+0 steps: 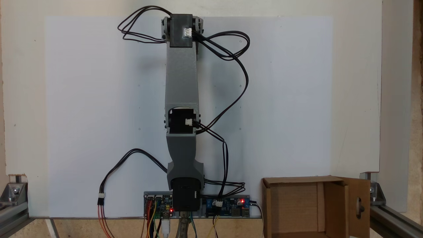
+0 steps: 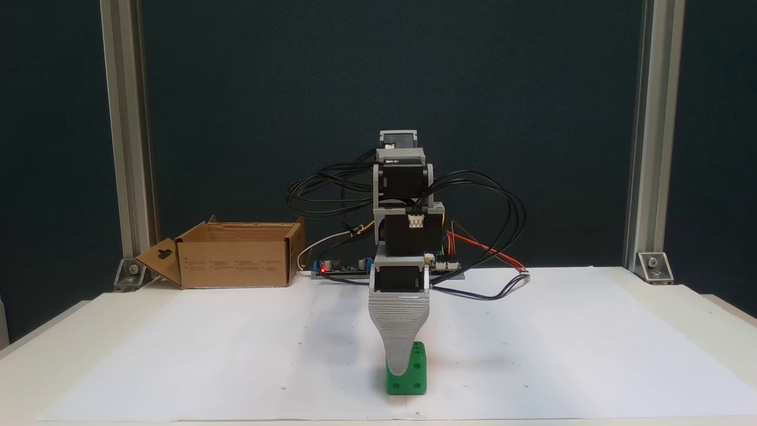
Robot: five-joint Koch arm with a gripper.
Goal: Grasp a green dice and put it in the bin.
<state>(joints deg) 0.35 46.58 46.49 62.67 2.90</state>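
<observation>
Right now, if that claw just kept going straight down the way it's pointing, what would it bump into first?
Most likely the green dice. The gripper points down with its tip already overlapping the cube's top in a fixed view, though how far in front it sits is unclear. Under the dice lies white paper.

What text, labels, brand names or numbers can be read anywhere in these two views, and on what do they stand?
None can be read.
Bin: small dark printed lines on its front wall, too small and blurred to read.
Circuit boards at the arm's base: markings too small to read.
Green dice: round pips alone, no numerals.
Gripper: ribbed grey plastic, no marking seen.
</observation>
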